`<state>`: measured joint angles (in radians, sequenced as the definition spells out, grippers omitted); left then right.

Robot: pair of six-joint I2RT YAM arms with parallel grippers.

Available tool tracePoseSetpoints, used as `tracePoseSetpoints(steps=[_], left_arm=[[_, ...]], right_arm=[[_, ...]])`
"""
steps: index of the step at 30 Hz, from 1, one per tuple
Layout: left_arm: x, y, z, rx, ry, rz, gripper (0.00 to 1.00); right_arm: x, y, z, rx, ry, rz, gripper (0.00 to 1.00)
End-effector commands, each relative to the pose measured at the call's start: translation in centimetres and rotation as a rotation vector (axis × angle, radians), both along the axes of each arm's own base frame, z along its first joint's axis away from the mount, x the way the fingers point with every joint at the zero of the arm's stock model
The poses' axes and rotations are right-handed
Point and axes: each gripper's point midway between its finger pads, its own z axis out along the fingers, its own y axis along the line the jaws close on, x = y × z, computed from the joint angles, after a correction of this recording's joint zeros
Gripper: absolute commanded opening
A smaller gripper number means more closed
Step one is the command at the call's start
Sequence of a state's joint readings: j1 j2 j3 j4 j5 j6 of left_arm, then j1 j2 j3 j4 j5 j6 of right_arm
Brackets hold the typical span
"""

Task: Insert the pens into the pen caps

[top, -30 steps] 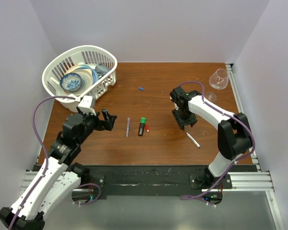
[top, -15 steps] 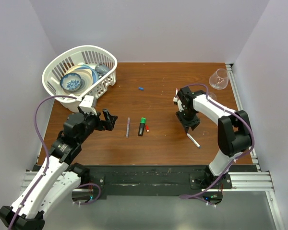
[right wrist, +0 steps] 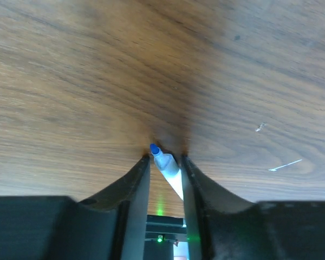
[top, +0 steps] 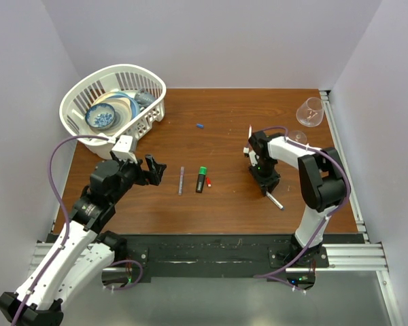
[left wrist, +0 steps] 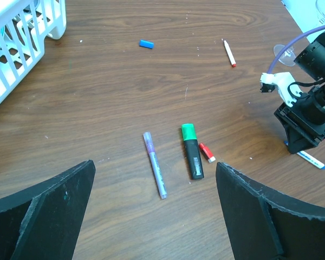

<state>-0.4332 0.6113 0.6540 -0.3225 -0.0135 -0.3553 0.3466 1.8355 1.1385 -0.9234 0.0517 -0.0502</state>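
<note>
A purple pen (top: 181,180), a stubby black marker with a green end (top: 201,179) and a red cap (top: 208,181) lie mid-table. A blue cap (top: 199,125) lies further back. My right gripper (top: 266,185) points down at the table, its fingers (right wrist: 138,179) closed narrowly around the blue-tipped end of a white pen (right wrist: 168,165) that still lies on the wood (top: 276,200). My left gripper (top: 156,170) is wide open and empty, hovering left of the purple pen (left wrist: 154,171). A thin white pen with a red tip (left wrist: 229,52) lies further back.
A white basket (top: 122,71) holding bowls and a cup stands at the back left. A clear glass (top: 310,112) lies at the back right by the table's edge. Walls enclose the table on both sides and at the back.
My right gripper has moved toward the near edge and come down onto the blue-tipped end of the white pen. The left arm and the other pens and caps have not moved.
</note>
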Motion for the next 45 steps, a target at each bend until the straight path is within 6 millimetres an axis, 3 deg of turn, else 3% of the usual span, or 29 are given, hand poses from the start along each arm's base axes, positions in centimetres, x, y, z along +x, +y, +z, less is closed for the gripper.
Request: tracePoseSetpoints(steps=[1,5,8,15,18,19,21,22,25,26,29,34,35,37,38,45], left_arm=[[0.4,-0.2,0.7,0.002,-0.028,-0.012,0.98],[-0.1,-0.9,1.2,-0.016,-0.044,-0.054,0.96],[-0.5,-1.4,1.7,-0.048,-0.051,-0.084,0.95],[-1.6,-5.0,0.6,-0.157,0.047,-0.251,0.88],[-2.1,-6.4,0.5,-0.223,0.079,-0.316,0.86],[-2.1,-6.8,0.4,-0.246,0.094,-0.324,0.86],[-2.3,-7.5,0.8,-0.276,0.084,-0.360,0.85],[-2.2,-7.8,0.6,-0.295,0.101,-0.365,0.85],[-2.1,-9.1,0.6,-0.344,0.117,-0.425,0.85],[-2.5,-9.6,0.4,-0.358,0.132,-0.463,0.84],[-2.5,-11.0,0.6,-0.406,0.137,-0.543,0.82],[-1.9,-13.6,1.4,-0.406,0.114,-0.633,0.79],[-2.2,-14.7,2.4,-0.398,0.094,-0.663,0.78],[-1.8,-15.9,1.3,-0.347,0.121,-0.667,0.77],[-1.7,-16.7,2.0,-0.337,0.111,-0.673,0.76],[-0.9,-17.5,1.9,-0.334,0.107,-0.674,0.73]], right_arm=[[0.3,-0.4,-1.0,-0.014,0.012,0.012,0.27],[0.6,-0.2,-1.2,-0.004,0.014,0.011,0.22],[1.1,0.1,-1.3,0.007,0.000,0.005,0.07],[3.9,4.3,1.7,0.208,-0.168,-0.093,0.00],[4.8,6.0,3.9,0.314,-0.247,-0.135,0.00],[5.3,7.4,5.5,0.401,-0.294,-0.134,0.00],[4.9,9.2,6.8,0.494,-0.317,-0.151,0.00],[5.4,10.5,8.9,0.582,-0.377,-0.143,0.00],[5.8,12.7,11.9,0.720,-0.451,-0.169,0.00],[5.4,13.6,13.9,0.795,-0.471,-0.182,0.00],[5.2,15.3,17.1,0.911,-0.519,-0.189,0.00],[4.2,18.7,21.2,1.069,-0.563,-0.193,0.00],[4.0,19.1,21.7,1.094,-0.565,-0.192,0.00],[3.6,20.1,23.4,1.161,-0.574,-0.188,0.00],[3.5,20.3,23.8,1.177,-0.574,-0.186,0.00],[2.2,20.9,26.6,1.267,-0.590,-0.160,0.00]])
